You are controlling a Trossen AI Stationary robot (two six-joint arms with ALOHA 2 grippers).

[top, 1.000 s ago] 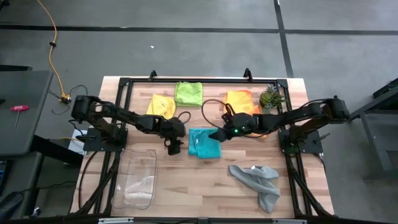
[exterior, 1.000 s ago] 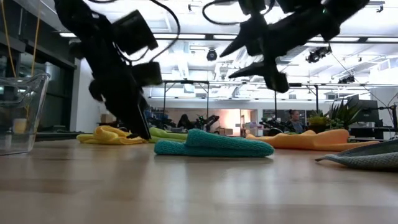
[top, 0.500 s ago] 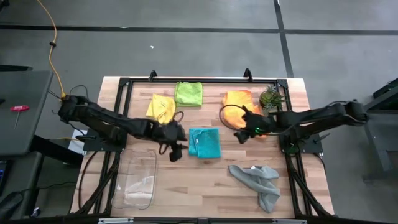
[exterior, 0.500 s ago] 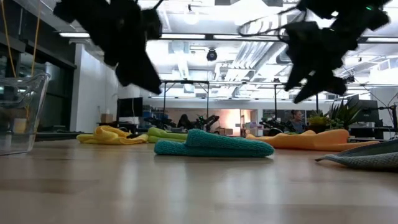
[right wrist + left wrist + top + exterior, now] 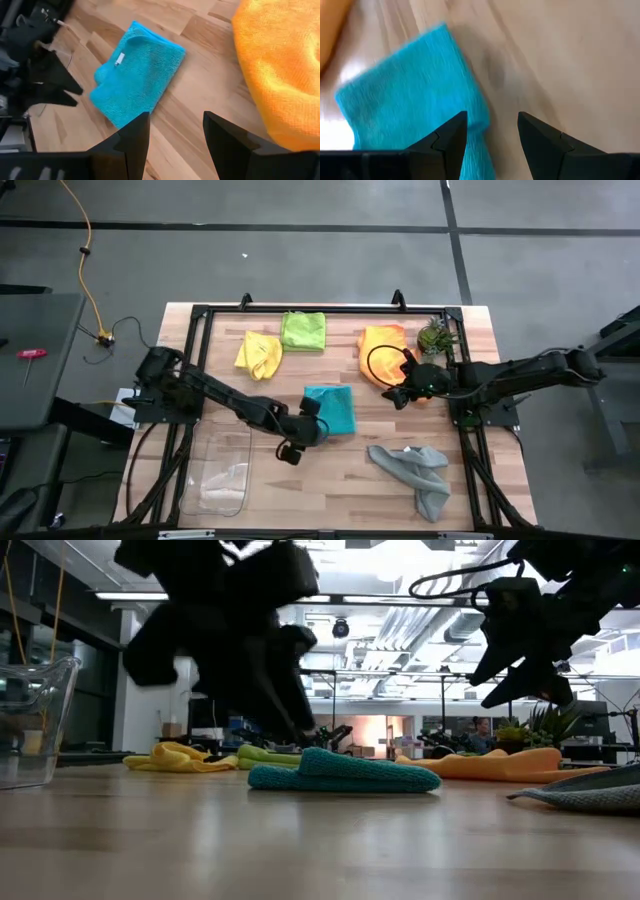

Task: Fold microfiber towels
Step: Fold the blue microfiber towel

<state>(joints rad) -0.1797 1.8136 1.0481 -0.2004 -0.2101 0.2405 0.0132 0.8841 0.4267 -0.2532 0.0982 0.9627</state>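
Observation:
The teal towel lies folded flat on the wooden table, mid-table; it also shows in the low view. My left gripper is open and empty, above the table by the teal towel's near-left corner. My right gripper is open and empty, in the air between the teal towel and the orange towel. The yellow towel and the lime green towel lie at the far side. The grey towel lies crumpled at the near right.
A clear plastic tray stands at the near left. A small spiky green plant stands at the far right, next to the orange towel. Bare wood shows between the teal towel and the grey towel.
My left gripper has moved toward the near edge and a little right, along the teal towel's left side to its near-left corner. My right gripper has drawn back from the teal towel's right edge toward the orange towel. The teal towel has stayed folded in place.

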